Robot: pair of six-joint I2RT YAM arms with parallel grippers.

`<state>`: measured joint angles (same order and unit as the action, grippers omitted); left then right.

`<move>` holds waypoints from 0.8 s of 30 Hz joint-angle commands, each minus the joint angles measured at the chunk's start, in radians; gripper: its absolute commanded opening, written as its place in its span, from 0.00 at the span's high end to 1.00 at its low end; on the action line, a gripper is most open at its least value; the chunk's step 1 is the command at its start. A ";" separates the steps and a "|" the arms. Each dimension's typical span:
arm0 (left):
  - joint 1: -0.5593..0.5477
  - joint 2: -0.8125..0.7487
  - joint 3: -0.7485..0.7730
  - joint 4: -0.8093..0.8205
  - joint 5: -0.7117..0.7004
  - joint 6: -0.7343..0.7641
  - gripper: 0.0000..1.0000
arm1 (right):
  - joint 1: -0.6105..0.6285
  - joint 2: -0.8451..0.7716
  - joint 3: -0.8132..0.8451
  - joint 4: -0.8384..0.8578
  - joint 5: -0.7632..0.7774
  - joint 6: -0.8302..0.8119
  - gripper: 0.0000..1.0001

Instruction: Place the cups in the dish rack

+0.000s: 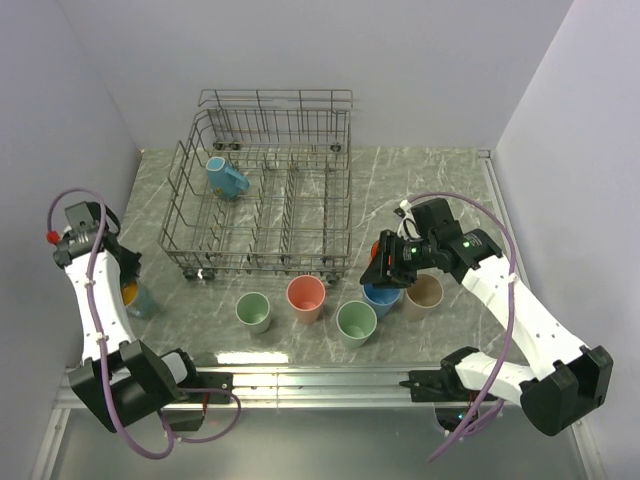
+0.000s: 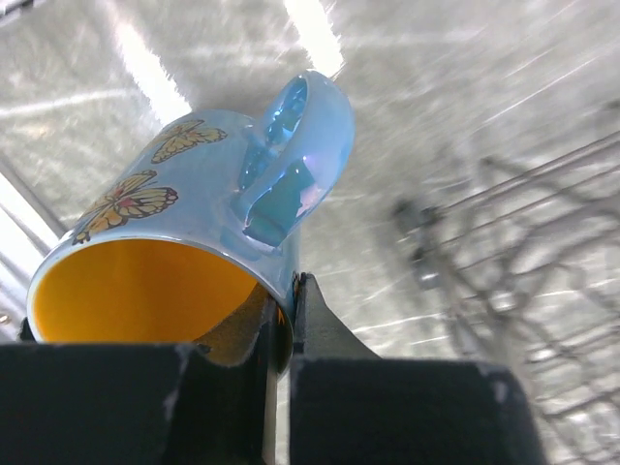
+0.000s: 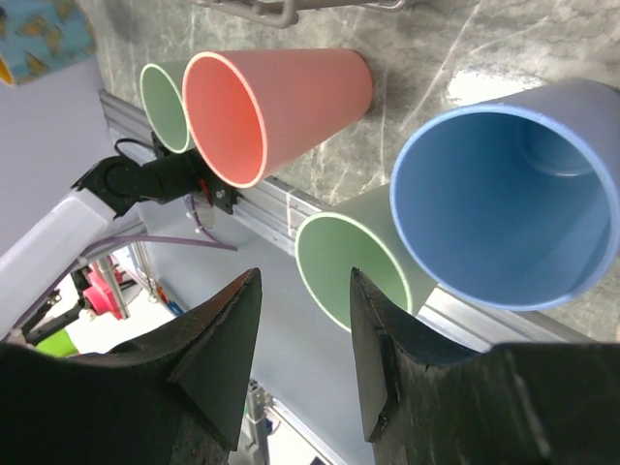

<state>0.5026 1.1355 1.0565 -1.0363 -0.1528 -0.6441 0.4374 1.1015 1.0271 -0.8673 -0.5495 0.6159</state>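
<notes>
Since the left gripper (image 2: 283, 315) is pinched on the wall of the butterfly mug (image 2: 194, 184), left of the dish rack (image 1: 178, 215), lift it clear over the tall wire side before tipping it, while the right gripper (image 3: 302, 281) hangs half-spread and empty over the blue cup (image 3: 504, 194)

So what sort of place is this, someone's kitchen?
Probably not a kitchen: it looks like a robot test booth. Plain pale walls box in a marble-look tabletop, two robot arms are bolted at its near edge, and a dish rack and plastic cups are set out.
</notes>
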 commanded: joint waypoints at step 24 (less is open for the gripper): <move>-0.257 0.264 0.930 0.301 0.775 -0.209 1.00 | 0.023 0.155 0.293 0.103 -0.154 0.016 0.41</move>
<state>0.2943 1.4322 1.9144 -0.9257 0.3332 -0.8032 0.4561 1.2377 1.2465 -0.8600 -0.6231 0.6136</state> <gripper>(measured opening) 0.068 0.578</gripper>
